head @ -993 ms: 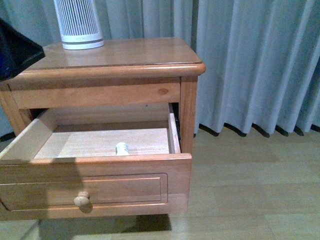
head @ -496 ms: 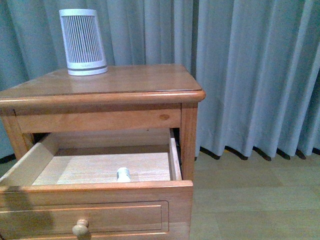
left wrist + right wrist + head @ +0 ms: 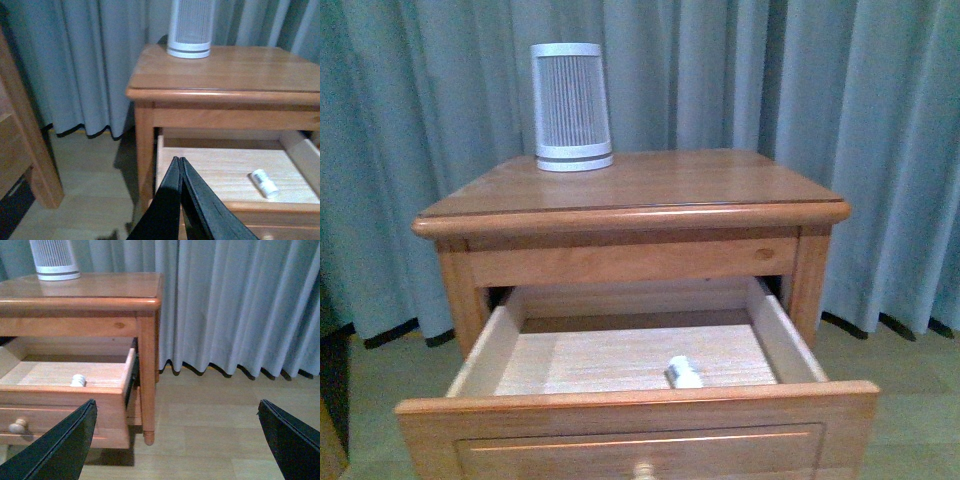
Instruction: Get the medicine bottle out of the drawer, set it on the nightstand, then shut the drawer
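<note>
The drawer [image 3: 636, 398] is standing wide open, and the bottle [image 3: 683, 372] is lying inside it.

The bottle is lying on its side on the pale drawer floor, close to the front wall and a bit right of the middle. A white ribbed thing [image 3: 570, 105] is standing at the back left of the nightstand [image 3: 650, 185] top. The left gripper [image 3: 179, 162] is hanging near the drawer's left front corner, its fingers pressed together. The right gripper [image 3: 176, 405] is hanging over the floor [image 3: 210, 385], right of the nightstand, its fingers spread wide. A curtain [image 3: 440, 100] is hanging behind.
</note>
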Controlling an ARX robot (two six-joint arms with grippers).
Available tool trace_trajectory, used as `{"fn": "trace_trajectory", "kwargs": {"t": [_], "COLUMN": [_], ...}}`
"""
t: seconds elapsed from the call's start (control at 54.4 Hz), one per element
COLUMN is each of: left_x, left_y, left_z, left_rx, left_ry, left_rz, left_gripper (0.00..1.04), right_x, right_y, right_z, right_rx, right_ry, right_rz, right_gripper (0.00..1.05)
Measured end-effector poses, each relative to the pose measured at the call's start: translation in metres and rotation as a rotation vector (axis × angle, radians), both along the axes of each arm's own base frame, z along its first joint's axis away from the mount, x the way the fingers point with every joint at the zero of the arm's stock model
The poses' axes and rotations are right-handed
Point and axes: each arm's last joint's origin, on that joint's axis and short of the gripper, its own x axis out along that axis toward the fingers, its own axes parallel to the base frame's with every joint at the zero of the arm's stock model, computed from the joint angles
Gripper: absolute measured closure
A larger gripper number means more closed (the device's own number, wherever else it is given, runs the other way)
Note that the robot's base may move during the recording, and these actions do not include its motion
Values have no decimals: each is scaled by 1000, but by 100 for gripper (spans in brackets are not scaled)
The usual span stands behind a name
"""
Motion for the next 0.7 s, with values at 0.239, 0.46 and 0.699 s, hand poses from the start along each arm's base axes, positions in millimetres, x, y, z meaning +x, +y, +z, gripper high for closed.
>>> {"fn": "trace_trajectory", "kwargs": {"t": [0.239, 0.46, 0.699], "left_x": [-12, -21, -29], "left_y": [10, 10, 10], "left_z": [-17, -25, -32], "left_rx": [0, 0, 0], "left_ry": [-5, -10, -12], "left_rz": [10, 4, 5], "left_gripper": [101, 101, 101], "right_x": [0, 4, 95], "right_y": [0, 3, 11], "right_z": [0, 25, 155], "right_rx": [0, 94, 26], "right_ry": [0, 351, 113], "right_rz": [6, 26, 60], "right_gripper": [7, 7, 7]}}
